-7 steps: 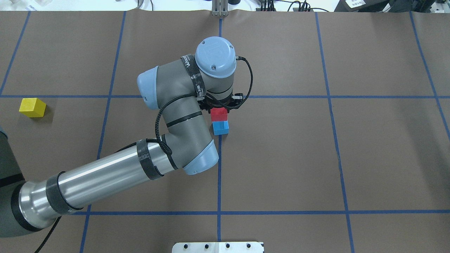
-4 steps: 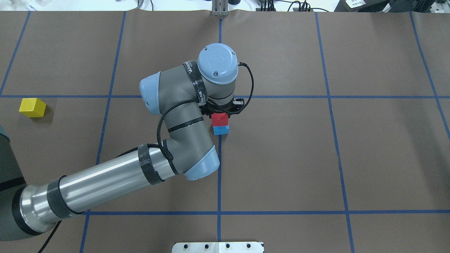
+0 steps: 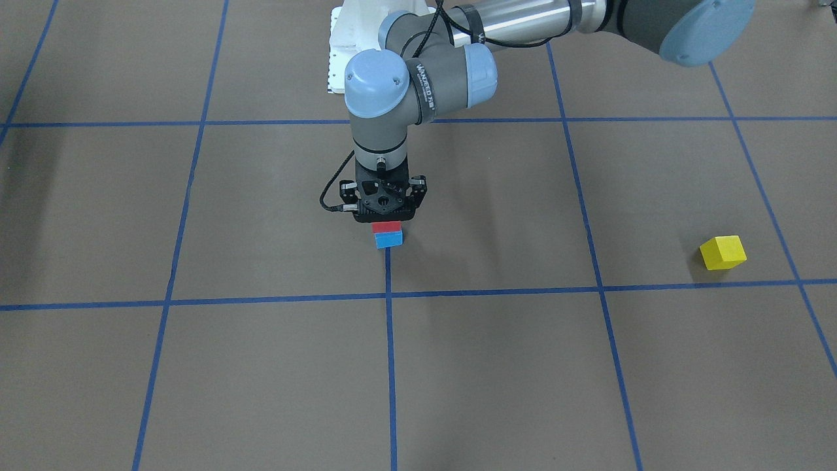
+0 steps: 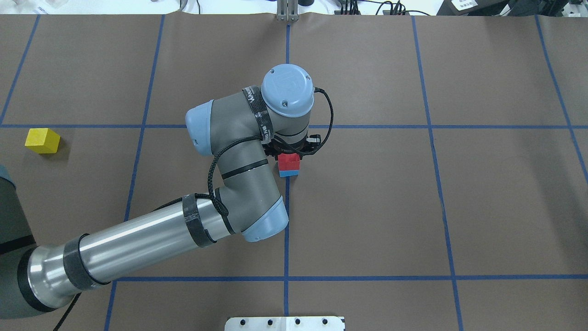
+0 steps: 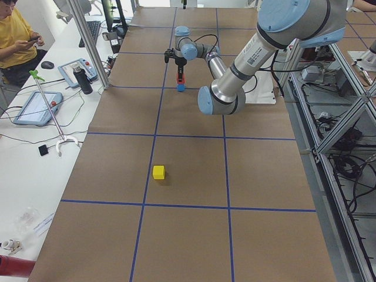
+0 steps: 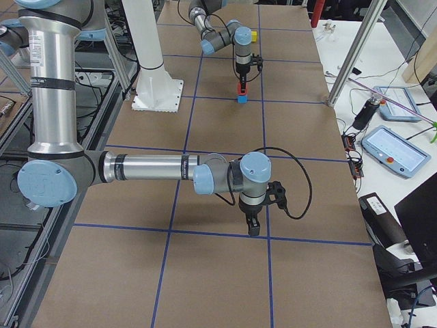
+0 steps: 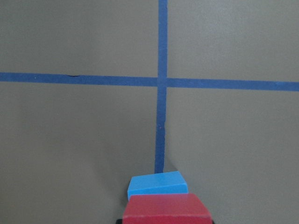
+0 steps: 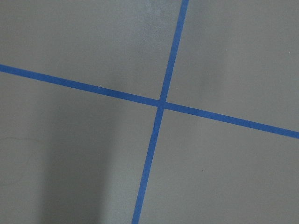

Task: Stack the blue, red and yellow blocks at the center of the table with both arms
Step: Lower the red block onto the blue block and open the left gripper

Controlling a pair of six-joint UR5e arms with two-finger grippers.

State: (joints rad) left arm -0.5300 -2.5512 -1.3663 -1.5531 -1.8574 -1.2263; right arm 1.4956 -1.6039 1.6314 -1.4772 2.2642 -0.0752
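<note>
Brown taped table point(image 4: 367, 207): left gripper point(image 3: 386, 222) clamps red block point(image 3: 386, 227), seated on or just above blue block point(image 3: 388, 240) at centre. Yellow block point(image 4: 42, 140) far out at 9 o'clock, overhead view. Right gripper point(image 6: 253, 229): cannot tell aperture. Step: red placement. Next: release, lift vertically.

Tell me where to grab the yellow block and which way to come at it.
Grip the yellow block on two opposite upright side faces, coming straight down from above. It sits flat and alone on the table with its top clear, but it looks slightly askew to the tape lines. Rotate the wrist until the fingers lie parallel to its faces.
</note>
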